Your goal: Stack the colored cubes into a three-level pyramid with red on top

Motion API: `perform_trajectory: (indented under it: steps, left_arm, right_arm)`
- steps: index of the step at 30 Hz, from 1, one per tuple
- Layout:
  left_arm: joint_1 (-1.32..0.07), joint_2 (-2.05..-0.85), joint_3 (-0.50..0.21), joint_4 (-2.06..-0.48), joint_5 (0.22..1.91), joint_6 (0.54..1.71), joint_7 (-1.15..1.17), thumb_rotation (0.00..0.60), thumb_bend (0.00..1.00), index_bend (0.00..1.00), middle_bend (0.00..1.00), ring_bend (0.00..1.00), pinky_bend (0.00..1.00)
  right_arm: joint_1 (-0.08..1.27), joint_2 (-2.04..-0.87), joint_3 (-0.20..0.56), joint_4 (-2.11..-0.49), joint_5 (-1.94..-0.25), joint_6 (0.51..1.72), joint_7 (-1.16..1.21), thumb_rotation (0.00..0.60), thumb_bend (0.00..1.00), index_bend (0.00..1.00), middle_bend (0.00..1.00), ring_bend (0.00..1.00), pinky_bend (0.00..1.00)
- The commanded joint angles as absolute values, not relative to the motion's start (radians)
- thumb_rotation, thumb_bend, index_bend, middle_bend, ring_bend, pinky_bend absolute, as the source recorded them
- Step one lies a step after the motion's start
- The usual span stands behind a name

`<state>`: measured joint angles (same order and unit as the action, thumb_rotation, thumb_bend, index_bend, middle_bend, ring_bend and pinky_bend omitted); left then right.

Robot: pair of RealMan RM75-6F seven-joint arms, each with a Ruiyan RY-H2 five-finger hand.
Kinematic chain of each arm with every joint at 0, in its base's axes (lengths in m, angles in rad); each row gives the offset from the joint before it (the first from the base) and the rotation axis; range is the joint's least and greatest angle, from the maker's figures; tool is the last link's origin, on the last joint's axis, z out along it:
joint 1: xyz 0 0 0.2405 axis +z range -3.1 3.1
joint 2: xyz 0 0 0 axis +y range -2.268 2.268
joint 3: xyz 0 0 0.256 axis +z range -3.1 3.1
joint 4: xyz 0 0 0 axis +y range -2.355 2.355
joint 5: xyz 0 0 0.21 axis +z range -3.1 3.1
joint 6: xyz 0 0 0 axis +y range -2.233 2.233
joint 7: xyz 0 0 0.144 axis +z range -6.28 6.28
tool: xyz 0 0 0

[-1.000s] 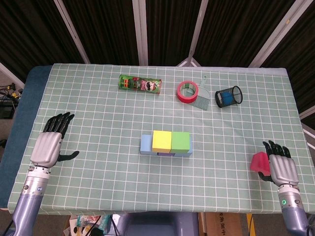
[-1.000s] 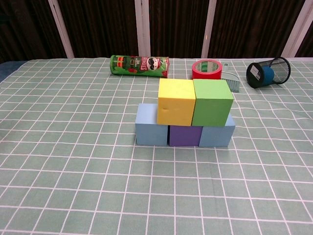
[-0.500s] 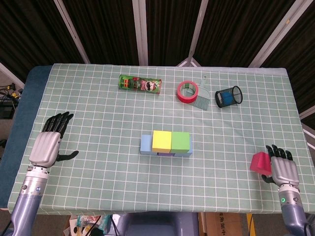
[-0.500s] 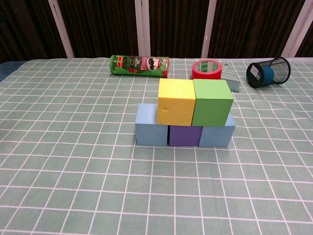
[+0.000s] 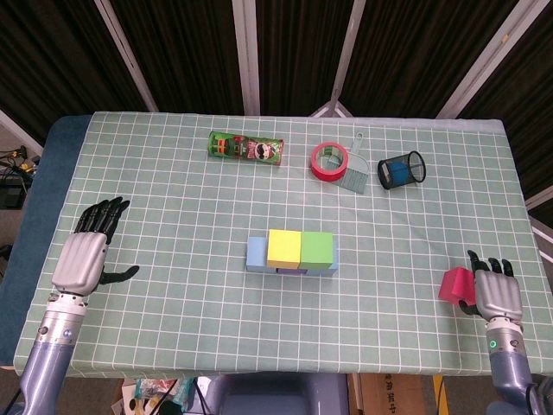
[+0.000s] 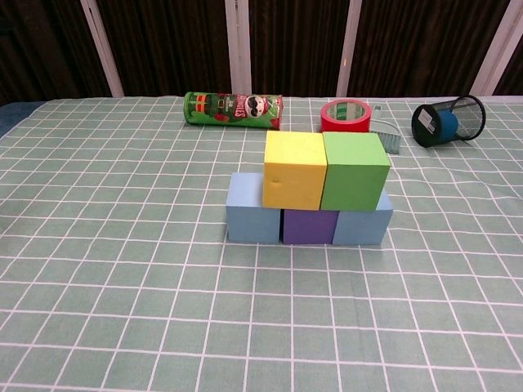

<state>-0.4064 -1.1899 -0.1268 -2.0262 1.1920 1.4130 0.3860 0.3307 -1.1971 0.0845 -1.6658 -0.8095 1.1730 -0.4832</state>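
1. The right hand (image 5: 497, 294) has sunk lower over the last second; its fingers (image 5: 472, 304) curl beside the red cube (image 5: 455, 284), touching it, though whether they truly grip it I cannot tell.
2. The left hand (image 5: 84, 257) stays put, far left of the stack, fingers spread and holding nothing.
3. The stack is unchanged: a yellow cube (image 6: 294, 170) and a green cube (image 6: 353, 171) sit on two blue cubes (image 6: 252, 218) flanking a purple cube (image 6: 310, 226).
4. Only the top level is missing; the red cube lies well right of the stack, so the lowering brings it no nearer.
5. Behind the stack: chip can (image 5: 246, 148), tape roll (image 5: 329, 162), mesh cup (image 5: 402, 169).
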Motion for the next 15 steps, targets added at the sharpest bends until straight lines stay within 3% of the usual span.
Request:
perform_trajectory:
  steps: [1, 7, 15]
  left_arm:
    - [-0.405, -1.191, -0.128, -2.027, 1.191, 1.411, 0.386, 0.600, 0.12, 0.00, 0.02, 0.00, 0.00]
    - [-0.402, -1.191, -0.133, -2.027, 1.192, 1.405, 0.387, 0.600, 0.12, 0.00, 0.02, 0.00, 0.00]
    - [-0.397, -1.189, -0.137, -2.030, 1.196, 1.400, 0.388, 0.600, 0.12, 0.00, 0.02, 0.00, 0.00]
  right_arm:
    - [0.332, -1.196, 0.086, -1.661, -0.804, 1.169, -0.482, 0.600, 0.27, 0.00, 0.30, 0.14, 0.00]
    - [0.333, -1.197, 0.088, -1.652, -0.799, 1.165, -0.481, 0.600, 0.27, 0.00, 0.39, 0.22, 0.00]
    - [0.335, -1.187, 0.089, -1.666, -0.798, 1.159, -0.478, 0.600, 0.27, 0.00, 0.41, 0.24, 0.00]
